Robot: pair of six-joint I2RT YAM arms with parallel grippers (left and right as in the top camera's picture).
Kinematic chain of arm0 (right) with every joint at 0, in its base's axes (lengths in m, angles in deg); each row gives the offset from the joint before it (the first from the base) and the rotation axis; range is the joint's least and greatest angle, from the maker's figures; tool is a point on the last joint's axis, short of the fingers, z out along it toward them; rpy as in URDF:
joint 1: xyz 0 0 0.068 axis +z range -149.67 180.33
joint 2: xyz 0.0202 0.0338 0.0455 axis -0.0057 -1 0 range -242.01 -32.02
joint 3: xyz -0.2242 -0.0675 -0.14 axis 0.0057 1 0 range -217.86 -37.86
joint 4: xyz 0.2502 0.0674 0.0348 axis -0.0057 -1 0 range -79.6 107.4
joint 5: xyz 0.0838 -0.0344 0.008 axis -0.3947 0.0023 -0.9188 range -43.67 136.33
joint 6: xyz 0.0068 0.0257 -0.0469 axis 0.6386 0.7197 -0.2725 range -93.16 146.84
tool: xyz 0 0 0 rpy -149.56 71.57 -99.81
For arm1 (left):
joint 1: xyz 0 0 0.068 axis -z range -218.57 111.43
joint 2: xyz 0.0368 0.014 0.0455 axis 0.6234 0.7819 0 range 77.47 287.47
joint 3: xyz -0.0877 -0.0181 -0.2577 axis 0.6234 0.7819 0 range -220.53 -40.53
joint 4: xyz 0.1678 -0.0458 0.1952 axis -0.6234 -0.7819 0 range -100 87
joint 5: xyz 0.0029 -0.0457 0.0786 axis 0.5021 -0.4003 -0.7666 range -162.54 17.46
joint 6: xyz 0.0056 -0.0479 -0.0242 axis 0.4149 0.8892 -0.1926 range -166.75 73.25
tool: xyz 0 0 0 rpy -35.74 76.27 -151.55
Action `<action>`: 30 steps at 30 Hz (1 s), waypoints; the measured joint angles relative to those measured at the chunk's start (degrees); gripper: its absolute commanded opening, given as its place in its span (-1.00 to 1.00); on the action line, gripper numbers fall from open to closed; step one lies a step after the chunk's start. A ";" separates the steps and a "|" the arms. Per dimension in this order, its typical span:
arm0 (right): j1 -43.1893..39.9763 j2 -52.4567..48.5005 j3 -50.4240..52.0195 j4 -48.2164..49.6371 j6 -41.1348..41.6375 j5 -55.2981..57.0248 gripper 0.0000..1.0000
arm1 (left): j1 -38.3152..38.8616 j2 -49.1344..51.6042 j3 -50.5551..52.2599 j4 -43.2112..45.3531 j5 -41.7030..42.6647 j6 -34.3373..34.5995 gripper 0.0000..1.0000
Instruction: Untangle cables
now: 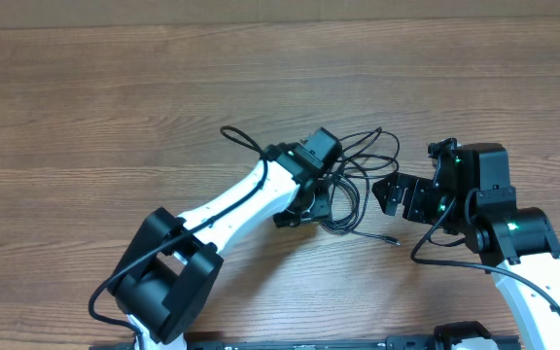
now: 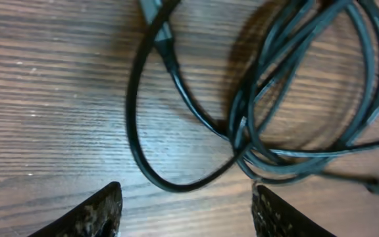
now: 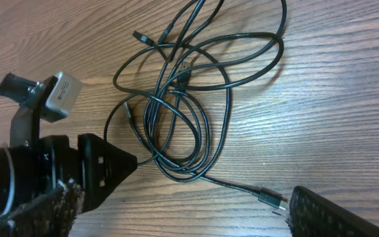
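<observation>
One wooden worktop (image 1: 86, 97) with no container on it, then two empty grippers spread open, left gripper (image 2: 186, 201) just short of the bunched black cables (image 2: 241, 131) at mid-worktop, right gripper (image 3: 186, 201) near a loose plug (image 3: 273, 197), likely risk a pinch across several crossed strands, tightening the tangle.

I see even, soft light across the tabletop (image 1: 86, 97), with faint shadows beside the cables (image 2: 242, 131). My left wrist view is close and slightly blurred; overhead and right wrist views look sharper.
</observation>
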 measured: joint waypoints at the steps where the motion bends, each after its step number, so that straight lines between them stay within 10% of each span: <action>1: 0.00 0.00 0.00 -0.04 0.00 0.00 1.00 | 0.39 0.00 0.26 0.13 -1.05 0.96 0.19; 12: 0.02 0.00 0.00 -2.23 0.07 0.00 1.00 | 1.46 0.00 2.54 3.82 -7.39 6.97 -0.25; 30: 0.00 0.00 0.00 -6.62 0.68 0.02 1.00 | 1.46 0.98 2.58 9.03 -8.70 7.32 -0.30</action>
